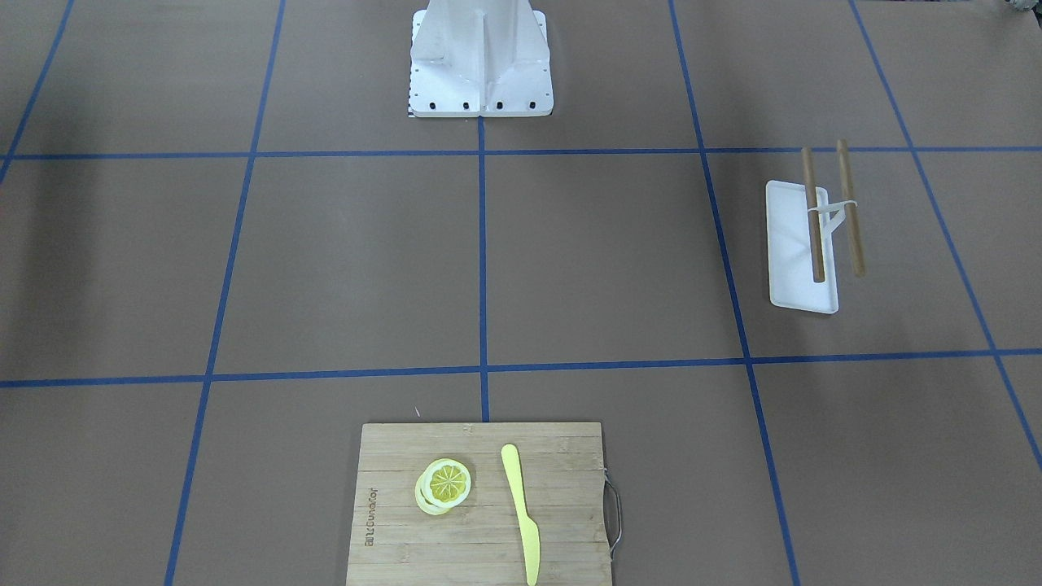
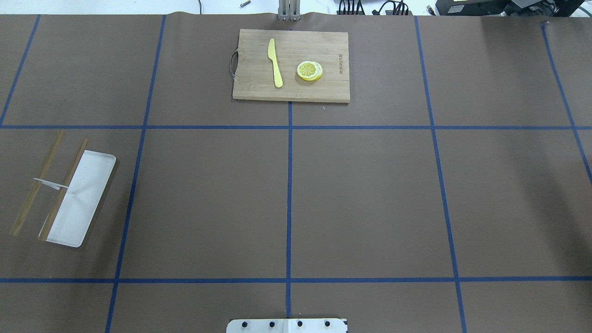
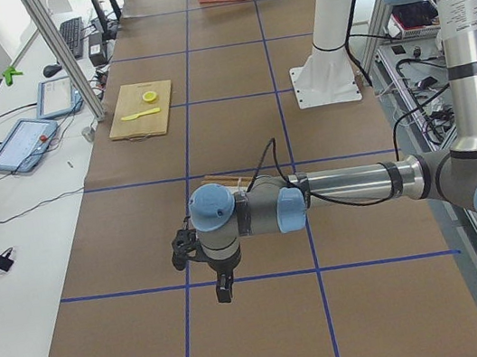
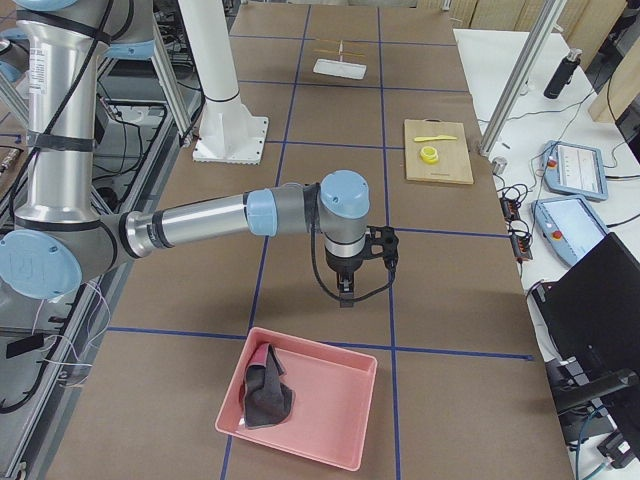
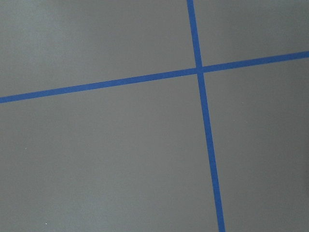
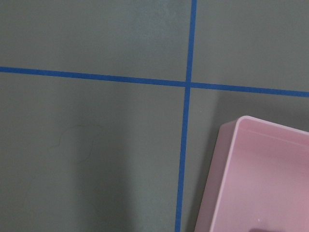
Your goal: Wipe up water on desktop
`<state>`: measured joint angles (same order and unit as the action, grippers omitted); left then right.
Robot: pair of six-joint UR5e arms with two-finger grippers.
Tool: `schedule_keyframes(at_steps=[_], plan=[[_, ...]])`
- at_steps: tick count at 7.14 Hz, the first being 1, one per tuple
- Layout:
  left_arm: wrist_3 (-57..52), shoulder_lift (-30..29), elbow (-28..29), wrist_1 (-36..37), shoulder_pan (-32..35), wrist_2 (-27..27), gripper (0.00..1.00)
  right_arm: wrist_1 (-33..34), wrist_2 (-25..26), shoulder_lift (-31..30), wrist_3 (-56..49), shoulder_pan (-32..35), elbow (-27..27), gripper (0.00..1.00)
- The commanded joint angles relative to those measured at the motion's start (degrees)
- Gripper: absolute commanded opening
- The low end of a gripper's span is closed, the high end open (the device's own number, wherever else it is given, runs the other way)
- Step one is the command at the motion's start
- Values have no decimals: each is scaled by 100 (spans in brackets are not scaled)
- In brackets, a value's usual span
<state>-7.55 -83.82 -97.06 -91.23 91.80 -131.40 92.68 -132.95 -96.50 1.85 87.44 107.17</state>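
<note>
The brown desktop with blue tape lines fills every view. I see no clear puddle; the right wrist view shows only a faint curved outline on the desktop. A dark cloth lies in a pink tray. My right gripper hangs over the desktop just beyond that tray, nothing visible in it. My left gripper hangs over a tape line at the table's other end. Both show only in the side views, so I cannot tell whether they are open or shut.
A bamboo cutting board with lemon slices and a yellow knife sits at the far middle. A white tray with two wooden sticks lies on the robot's left. The robot base stands at the near middle.
</note>
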Motion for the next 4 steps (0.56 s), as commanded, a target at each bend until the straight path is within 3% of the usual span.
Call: schedule_keyframes(at_steps=[1, 4], plan=[[8, -3, 3, 0, -4, 0, 99, -1189, 41, -17, 454, -113, -618, 100], [16, -3, 12, 0, -13, 0, 99, -1261, 392, -97, 668, -113, -636, 100]])
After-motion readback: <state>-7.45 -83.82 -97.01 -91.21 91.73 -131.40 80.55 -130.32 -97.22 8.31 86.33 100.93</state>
